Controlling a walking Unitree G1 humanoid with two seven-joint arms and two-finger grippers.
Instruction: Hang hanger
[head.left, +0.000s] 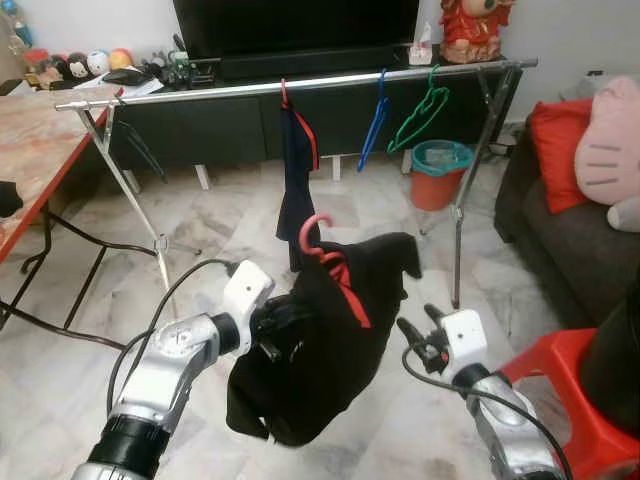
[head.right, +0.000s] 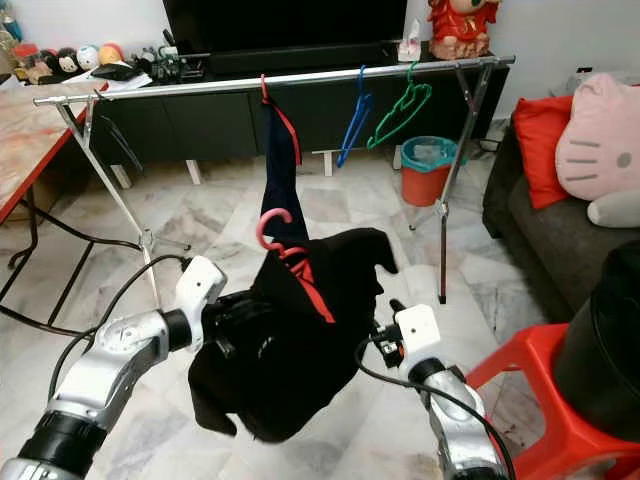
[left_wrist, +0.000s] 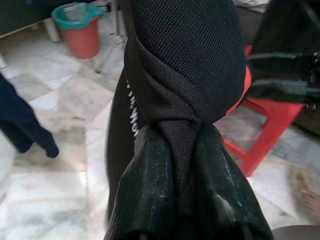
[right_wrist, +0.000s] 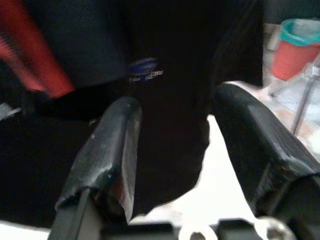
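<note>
While the black garment (head.left: 320, 340) on its red hanger (head.left: 318, 240) is pinched between the left gripper (left_wrist: 182, 170) fingers, the right gripper (right_wrist: 175, 150) is held spread apart at its 4 o'clock.

Free rail (head.left: 220, 91) stretch left of hung navy garment (head.left: 296, 170).

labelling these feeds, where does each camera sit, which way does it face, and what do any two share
Left eye view: on the head, looking forward and down at the drying rail; both silver arms show, left hand gripping the black shirt on its red hanger.
Right eye view: same head and scene, showing the right hand.
Left wrist view: along the left fingers, pinching the shirt.
Right wrist view: along the open right fingers, facing the shirt.
Shared: both wrist views catch the orange bin.
</note>
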